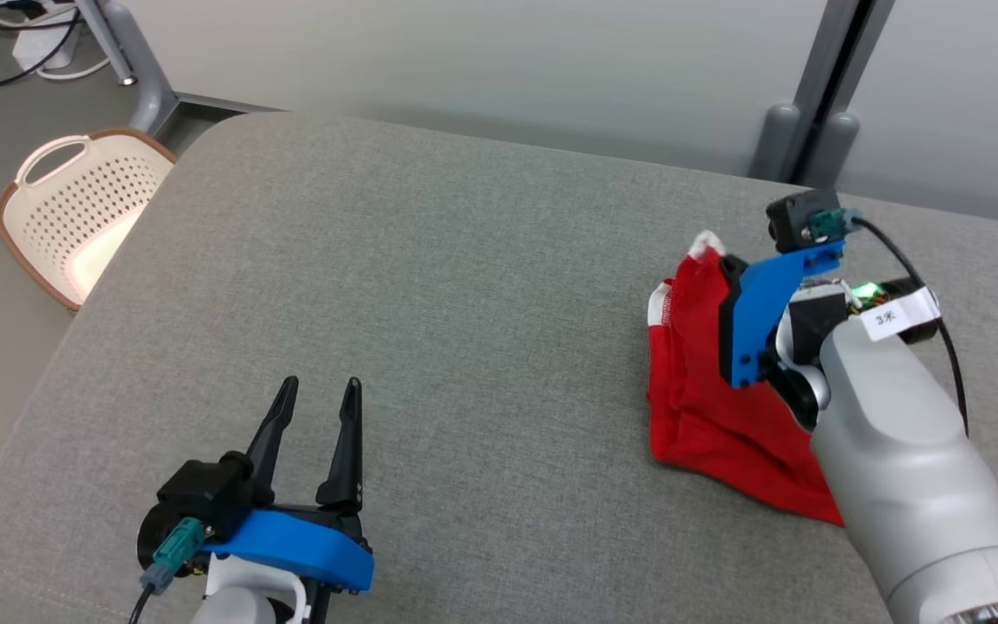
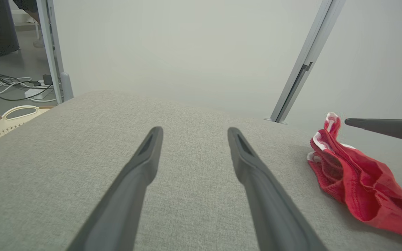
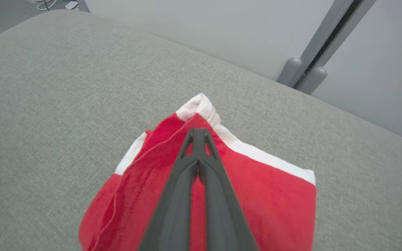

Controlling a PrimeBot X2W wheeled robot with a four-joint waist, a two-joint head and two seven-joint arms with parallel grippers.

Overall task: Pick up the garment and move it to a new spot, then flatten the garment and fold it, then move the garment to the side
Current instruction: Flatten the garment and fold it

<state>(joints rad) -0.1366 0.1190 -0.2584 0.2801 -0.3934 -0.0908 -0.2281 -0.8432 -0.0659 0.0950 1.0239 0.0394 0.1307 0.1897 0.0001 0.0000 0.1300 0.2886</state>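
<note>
The garment (image 1: 698, 390) is red with a white band and lies bunched on the right side of the grey cloth-covered table (image 1: 464, 303). Its top edge is drawn up into a peak. My right gripper (image 3: 197, 131) is shut just beside that peak, with no cloth between the two fingers. In the left wrist view the garment (image 2: 358, 184) lies at the far right, with a finger of the right gripper (image 2: 347, 121) just short of its raised tip. My left gripper (image 1: 321, 394) is open and holds nothing, low over the table's front left, well apart from the garment.
A cream perforated basket (image 1: 74, 208) stands on the floor past the table's left edge. A grey frame post (image 1: 811, 130) rises behind the far right edge. Cables and a power strip (image 1: 40, 43) lie on the floor at the back left. Bare table stretches between the grippers.
</note>
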